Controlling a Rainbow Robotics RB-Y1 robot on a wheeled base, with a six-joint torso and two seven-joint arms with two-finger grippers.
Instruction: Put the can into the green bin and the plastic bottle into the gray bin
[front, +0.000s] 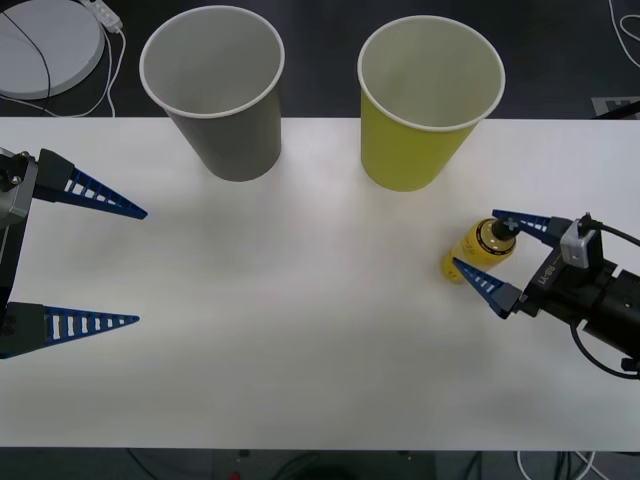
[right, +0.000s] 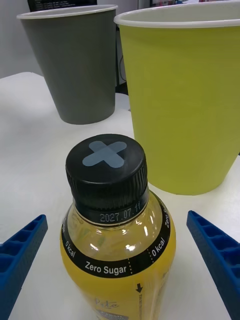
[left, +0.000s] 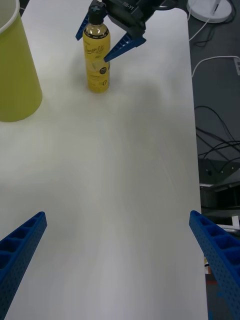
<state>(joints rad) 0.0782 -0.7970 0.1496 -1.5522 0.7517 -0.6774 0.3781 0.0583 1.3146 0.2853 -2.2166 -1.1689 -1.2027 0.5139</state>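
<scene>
The plastic bottle (front: 478, 250) stands upright on the white table at the right, in front of the green bin (front: 425, 110). My right gripper (front: 490, 252) is open, with one blue finger on each side of the bottle's neck and a gap on both sides. From the right wrist, the black cap and yellow bottle (right: 117, 250) sit between the fingers (right: 215, 250). The gray bin (front: 218, 95) stands to the left of the green one. At the table's left my left gripper (front: 140, 267) hangs open and holds nothing. The can is out of view.
A white round device (front: 40, 45) with cables lies beyond the table's far left corner. The table (front: 300, 330) is bare between the two arms. Cables (left: 220, 125) lie on the dark floor past the table's edge.
</scene>
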